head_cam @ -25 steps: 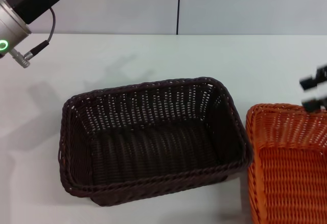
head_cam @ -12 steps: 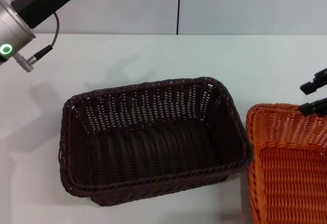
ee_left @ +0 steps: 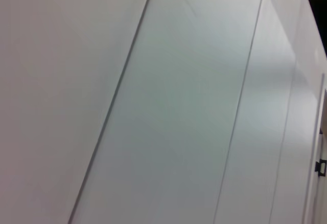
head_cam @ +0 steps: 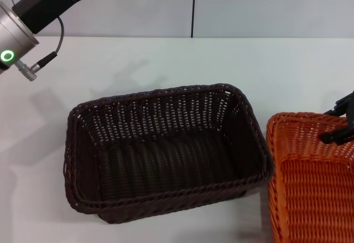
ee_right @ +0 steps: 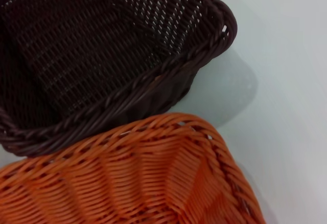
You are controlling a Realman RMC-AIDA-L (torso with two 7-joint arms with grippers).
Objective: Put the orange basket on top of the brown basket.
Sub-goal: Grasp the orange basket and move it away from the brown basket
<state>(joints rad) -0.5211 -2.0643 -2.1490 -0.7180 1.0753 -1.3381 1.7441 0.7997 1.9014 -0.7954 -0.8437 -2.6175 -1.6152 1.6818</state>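
Note:
The brown basket [head_cam: 166, 94] stands empty in the middle of the white table. The orange basket [head_cam: 301, 118] stands just to its right, almost touching, and is cut off by the picture's edge. My right gripper [head_cam: 340, 120] shows as two black fingers held apart at the orange basket's far rim, one finger [head_cam: 344, 102] beyond the rim and one over the inside. The right wrist view shows the orange basket's rim [ee_right: 168, 127] beside the brown basket's corner [ee_right: 214, 35], with no fingers in it. My left arm [head_cam: 16, 32] is raised at the far left, its gripper out of view.
The white table [head_cam: 182, 60] runs back to a pale panelled wall [head_cam: 249, 5]. The left wrist view shows only wall panels [ee_left: 168, 106]. The left arm's shadow lies on the table left of the brown basket.
My right gripper has come down from above the table to the orange basket's far rim. The left arm has barely moved. Both baskets stay put.

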